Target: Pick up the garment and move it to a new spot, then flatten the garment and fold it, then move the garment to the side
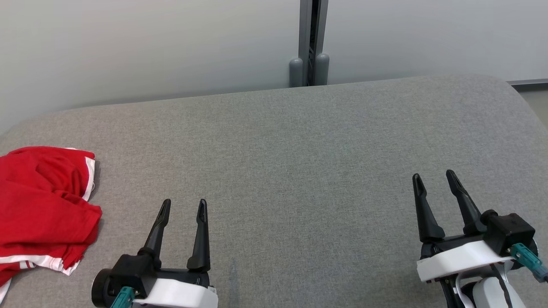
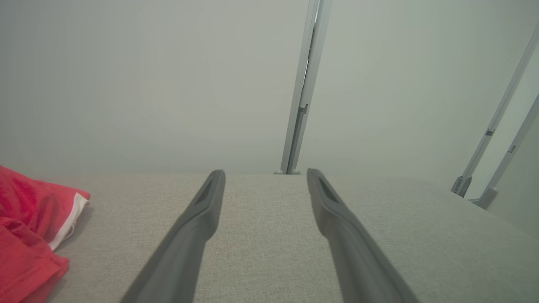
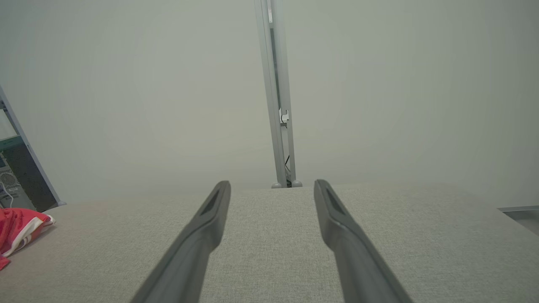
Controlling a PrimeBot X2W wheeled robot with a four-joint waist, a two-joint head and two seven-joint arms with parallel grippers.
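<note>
Garment (image 1: pixel 43 205) lies crumpled at the worktop's (image 1: pixel 299 149) left edge. Left gripper (image 1: pixel 184 202) near it and right gripper (image 1: pixel 433 174) both spread wide, empty.

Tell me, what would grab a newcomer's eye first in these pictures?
The bright red garment with white trim stands out at once, lying rumpled at the far left edge of the grey padded surface. Next come the two dark-fingered tools in the foreground: the left gripper just beside the cloth but not touching it, and the right gripper far off at the lower right, both open and holding nothing.
</note>
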